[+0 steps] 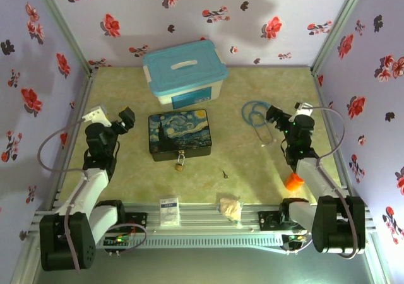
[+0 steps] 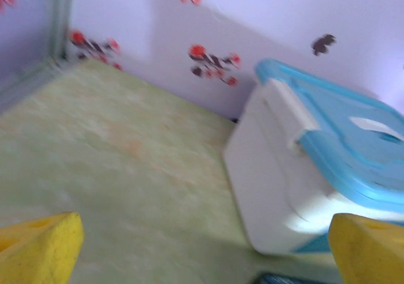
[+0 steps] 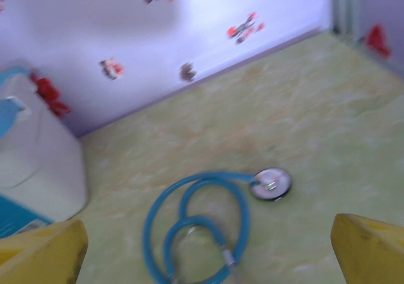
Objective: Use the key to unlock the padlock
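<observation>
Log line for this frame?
left gripper open, empty | right gripper open, empty | padlock at painted box front | key loose on table

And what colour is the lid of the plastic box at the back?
Light blue lid; the top external view shows it best.

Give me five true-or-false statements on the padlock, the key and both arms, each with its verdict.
1. The key lies on the table, right of the padlock and apart from it. True.
2. The left fingers grip the key. False: they are open and empty.
3. The padlock sits at the near side of the starry box. True.
4. The stethoscope lies on the tub. False: it lies on the table near the right fingers.
5. The right fingers are shut. False: they are open.
</observation>
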`<state>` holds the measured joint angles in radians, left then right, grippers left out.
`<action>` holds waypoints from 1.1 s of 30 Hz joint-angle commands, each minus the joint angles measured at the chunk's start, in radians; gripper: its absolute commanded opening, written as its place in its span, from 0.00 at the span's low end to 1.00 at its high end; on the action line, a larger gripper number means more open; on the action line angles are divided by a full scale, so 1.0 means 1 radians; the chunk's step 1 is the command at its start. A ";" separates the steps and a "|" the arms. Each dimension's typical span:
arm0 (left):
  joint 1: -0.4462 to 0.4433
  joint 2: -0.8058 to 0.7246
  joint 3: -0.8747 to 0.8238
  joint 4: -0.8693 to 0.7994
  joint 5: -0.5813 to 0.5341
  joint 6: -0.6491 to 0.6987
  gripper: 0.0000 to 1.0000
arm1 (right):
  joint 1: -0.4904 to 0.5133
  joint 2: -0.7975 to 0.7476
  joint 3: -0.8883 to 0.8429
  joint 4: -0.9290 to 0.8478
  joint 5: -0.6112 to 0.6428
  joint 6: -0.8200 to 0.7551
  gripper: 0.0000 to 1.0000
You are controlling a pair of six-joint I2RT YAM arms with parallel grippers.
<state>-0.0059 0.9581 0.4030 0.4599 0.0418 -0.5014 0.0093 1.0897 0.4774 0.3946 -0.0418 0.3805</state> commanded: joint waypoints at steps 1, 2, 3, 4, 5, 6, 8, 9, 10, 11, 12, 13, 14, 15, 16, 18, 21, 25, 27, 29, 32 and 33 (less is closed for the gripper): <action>-0.010 -0.045 -0.010 -0.153 0.178 -0.143 1.00 | 0.029 0.021 0.057 -0.113 -0.176 0.094 0.99; -0.027 -0.057 0.005 -0.214 0.186 -0.132 1.00 | 0.052 0.028 0.068 -0.134 -0.190 0.092 0.99; -0.051 -0.072 0.026 -0.293 0.185 -0.109 1.00 | 0.085 0.036 0.081 -0.165 -0.194 0.082 0.99; -0.078 -0.083 0.048 -0.367 0.185 -0.081 1.00 | 0.125 0.045 0.099 -0.210 -0.184 0.060 0.99; -0.100 -0.094 0.066 -0.430 0.184 -0.052 1.00 | 0.163 0.050 0.115 -0.258 -0.166 0.040 0.99; -0.128 -0.107 0.088 -0.497 0.176 -0.028 1.00 | 0.209 0.059 0.130 -0.307 -0.141 0.012 0.99; -0.188 -0.135 0.118 -0.606 0.142 0.007 1.00 | 0.302 0.072 0.150 -0.389 -0.078 -0.032 0.99; -0.228 -0.152 0.129 -0.647 0.120 0.019 1.00 | 0.346 0.077 0.155 -0.422 -0.054 -0.052 0.98; -0.273 -0.169 0.135 -0.680 0.096 0.026 1.00 | 0.390 0.084 0.156 -0.450 -0.040 -0.063 0.97; -0.317 -0.183 0.139 -0.706 0.072 0.025 1.00 | 0.430 0.090 0.153 -0.473 -0.032 -0.068 0.95; -0.355 -0.190 0.141 -0.721 0.055 0.019 1.00 | 0.465 0.096 0.151 -0.493 -0.025 -0.075 0.93; -0.395 -0.194 0.140 -0.729 0.047 0.006 1.00 | 0.506 0.104 0.154 -0.525 -0.004 -0.083 0.92; -0.433 -0.192 0.140 -0.730 0.046 -0.011 1.00 | 0.547 0.110 0.155 -0.562 0.027 -0.087 0.91; -0.466 -0.186 0.138 -0.729 0.046 -0.026 1.00 | 0.579 0.114 0.155 -0.588 0.049 -0.082 0.89; -0.506 -0.179 0.138 -0.725 0.046 -0.034 0.99 | 0.614 0.118 0.150 -0.608 0.063 -0.078 0.87; -0.567 -0.156 0.146 -0.735 0.036 -0.046 0.98 | 0.669 0.118 0.135 -0.635 0.073 -0.057 0.85; -0.649 -0.127 0.153 -0.757 0.000 -0.043 0.96 | 0.737 0.102 0.094 -0.636 0.098 -0.013 0.83; -0.729 -0.124 0.110 -0.698 -0.012 -0.088 0.93 | 0.822 0.092 0.049 -0.624 0.106 0.057 0.79; -0.767 -0.123 0.085 -0.663 -0.013 -0.109 0.93 | 0.852 0.088 0.033 -0.623 0.116 0.080 0.78; -0.795 -0.105 0.062 -0.628 -0.027 -0.130 0.92 | 0.869 0.083 0.014 -0.622 0.112 0.101 0.75; -0.829 -0.074 0.034 -0.569 -0.043 -0.158 0.90 | 0.886 0.063 -0.022 -0.607 0.109 0.124 0.70; -0.838 -0.068 0.027 -0.546 -0.048 -0.168 0.90 | 0.890 0.057 -0.033 -0.597 0.108 0.131 0.69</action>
<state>-0.8204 0.8696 0.4576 -0.1658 0.0319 -0.6167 0.8860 1.1759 0.4736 -0.2085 0.0422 0.4606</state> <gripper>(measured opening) 0.904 0.694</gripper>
